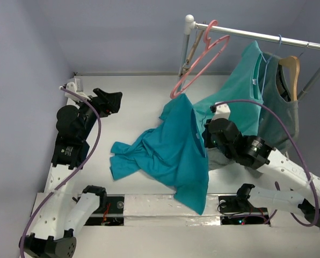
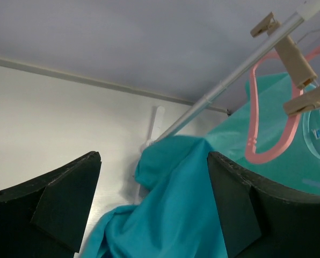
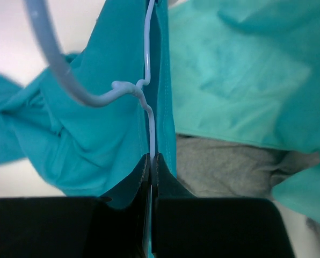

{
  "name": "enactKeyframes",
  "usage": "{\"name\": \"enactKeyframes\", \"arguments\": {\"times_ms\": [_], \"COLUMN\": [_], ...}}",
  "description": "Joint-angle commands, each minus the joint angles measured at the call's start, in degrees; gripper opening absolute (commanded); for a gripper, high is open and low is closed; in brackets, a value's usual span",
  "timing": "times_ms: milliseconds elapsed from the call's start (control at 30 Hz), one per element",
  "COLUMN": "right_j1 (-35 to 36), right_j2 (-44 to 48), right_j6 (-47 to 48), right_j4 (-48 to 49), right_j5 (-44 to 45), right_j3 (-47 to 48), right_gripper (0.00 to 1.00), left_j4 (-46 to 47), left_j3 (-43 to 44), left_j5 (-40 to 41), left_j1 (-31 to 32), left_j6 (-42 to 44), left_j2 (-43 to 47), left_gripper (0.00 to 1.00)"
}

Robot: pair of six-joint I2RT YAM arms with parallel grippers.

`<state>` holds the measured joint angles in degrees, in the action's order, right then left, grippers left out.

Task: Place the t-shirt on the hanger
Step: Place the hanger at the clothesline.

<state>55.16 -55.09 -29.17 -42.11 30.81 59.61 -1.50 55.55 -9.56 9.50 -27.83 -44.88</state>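
The soft, light t-shirt [image 1: 176, 150] hung limp mid-table from the thin wire hanger [image 3: 147, 115], pinched seemingly just below its hook by the right claw [image 3: 150, 161], while the left claw [image 2: 152, 161], spread and empty, could take the loose cloth trailing left onto the table [image 1: 144, 107].

Your count: hangers, five: pink hanger [image 2: 250, 129], beige clip hanger, wooden hanger [image 1: 291, 67], wire hanger [image 3: 120, 86] between your right jaws, second wire hanger [image 1: 280, 41]. Garments, three: t-shirt [image 1: 176, 150], paler shirt [image 1: 240, 86], grey top [image 1: 282, 122].

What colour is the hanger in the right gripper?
Light blue; the wire hanger shows best in the right wrist view.
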Motion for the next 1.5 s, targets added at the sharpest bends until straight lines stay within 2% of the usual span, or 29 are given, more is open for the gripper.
{"name": "enactKeyframes", "arguments": {"times_ms": [0, 100, 267, 300, 567, 767, 867, 1167, 1467], "right_j1": [-4.7, -10.9, -19.1, -20.9, -28.1, -29.1, -29.7, -29.7, -31.5], "right_j2": [-1.6, -3.9, -5.2, -5.3, -10.9, -12.8, -12.4, -6.9, -14.2], "right_j6": [3.3, 5.7, 9.0, 9.6, 15.4, 17.3, 18.3, 22.7, 26.4], "right_j4": [0.1, -0.7, -0.1, 0.1, -1.8, 0.5, 3.3, 12.9, 15.0], "right_j5": [3.1, 2.7, -1.2, -1.4, -0.3, 2.1, 3.4, 5.0, 5.8], "right_j3": [7.3, 11.0, 15.3, 16.3, 32.0, 36.4, 36.6, 31.7, 36.0], "right_gripper": [0.0, 0.0, 0.0, 0.0, 0.0, 0.0, 0.0, 0.0, 0.0], "left_j4": [1.8, 1.6, -1.5, -1.7, -2.6, -3.5, -3.3, -3.8, -5.9], "left_j3": [-1.2, -2.5, -2.5, -2.3, -1.4, -1.2, -1.7, -4.9, -4.6], "left_j5": [-3.6, -4.0, -2.6, -2.2, -4.2, -1.4, -2.8, -3.6, -1.0], "left_j1": [-0.4, -0.4, -0.4, -0.4, 0.1, 0.1, 0.1, 1.3, 5.0], "left_j6": [1.4, 2.4, 4.5, 5.1, 5.2, 7.1, 7.4, 9.0, 10.3], "left_j2": [1.0, 3.2, 6.2, 7.2, 11.0, 14.0, 14.9, 16.7, 15.5], "left_gripper": [0.78, 0.87, 0.92, 0.98, 0.99, 0.99, 0.99, 0.99, 0.99]}}
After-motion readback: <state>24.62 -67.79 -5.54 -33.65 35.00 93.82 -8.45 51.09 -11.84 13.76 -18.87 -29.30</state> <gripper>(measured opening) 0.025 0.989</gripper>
